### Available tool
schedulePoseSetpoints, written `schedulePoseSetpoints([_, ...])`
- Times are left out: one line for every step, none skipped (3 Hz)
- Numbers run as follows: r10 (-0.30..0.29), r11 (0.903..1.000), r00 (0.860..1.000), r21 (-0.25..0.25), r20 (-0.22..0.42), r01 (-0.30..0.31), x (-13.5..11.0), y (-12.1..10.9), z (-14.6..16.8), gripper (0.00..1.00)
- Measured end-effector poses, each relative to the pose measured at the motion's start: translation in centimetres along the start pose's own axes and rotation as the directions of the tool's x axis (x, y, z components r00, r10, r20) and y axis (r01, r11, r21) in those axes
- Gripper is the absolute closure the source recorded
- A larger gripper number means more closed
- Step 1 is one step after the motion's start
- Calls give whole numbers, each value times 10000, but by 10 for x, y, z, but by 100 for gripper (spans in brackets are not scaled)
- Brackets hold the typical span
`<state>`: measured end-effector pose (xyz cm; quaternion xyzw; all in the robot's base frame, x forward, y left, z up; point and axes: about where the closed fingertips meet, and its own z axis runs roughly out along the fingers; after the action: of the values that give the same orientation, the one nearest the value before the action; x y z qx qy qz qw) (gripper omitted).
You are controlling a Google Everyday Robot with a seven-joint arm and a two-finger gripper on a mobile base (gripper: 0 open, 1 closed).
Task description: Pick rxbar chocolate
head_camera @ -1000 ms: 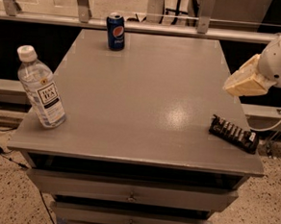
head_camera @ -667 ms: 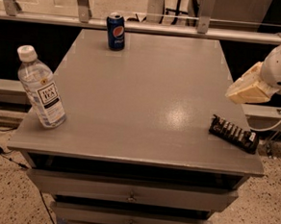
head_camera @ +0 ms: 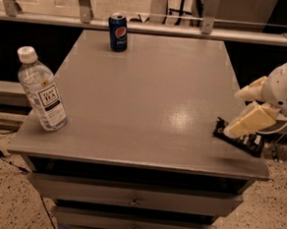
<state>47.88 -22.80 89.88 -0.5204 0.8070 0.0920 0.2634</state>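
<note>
The rxbar chocolate [head_camera: 249, 143] lies flat at the near right corner of the grey table [head_camera: 144, 97]. The gripper [head_camera: 235, 113] hangs just over it, fingers spread and holding nothing, the lower finger [head_camera: 251, 121] hiding part of the wrapper. A blue Pepsi can [head_camera: 118, 32] stands at the far edge and a water bottle [head_camera: 41, 97] at the near left, both well apart from the bar.

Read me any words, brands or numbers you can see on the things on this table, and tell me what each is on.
"TEA": label of the water bottle; the rest is blurred.
Blue soda can: round red-white-blue logo, "pepsi" under it.
Rxbar chocolate, under the open hand at the right edge of the table: lettering too small to read.
</note>
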Motion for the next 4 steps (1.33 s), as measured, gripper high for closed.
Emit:
schedulePoseSetpoints([205, 9997, 9998, -94, -73, -206, 10, 5, 10, 0])
schedulePoseSetpoints([446, 9987, 9988, -220, -192, -451, 22, 10, 23, 0])
schedulePoseSetpoints([703, 9965, 9967, -417, -400, -720, 36, 17, 41, 3])
schedulePoseSetpoints([766, 9958, 9959, -470, -488, -789, 42, 20, 47, 25])
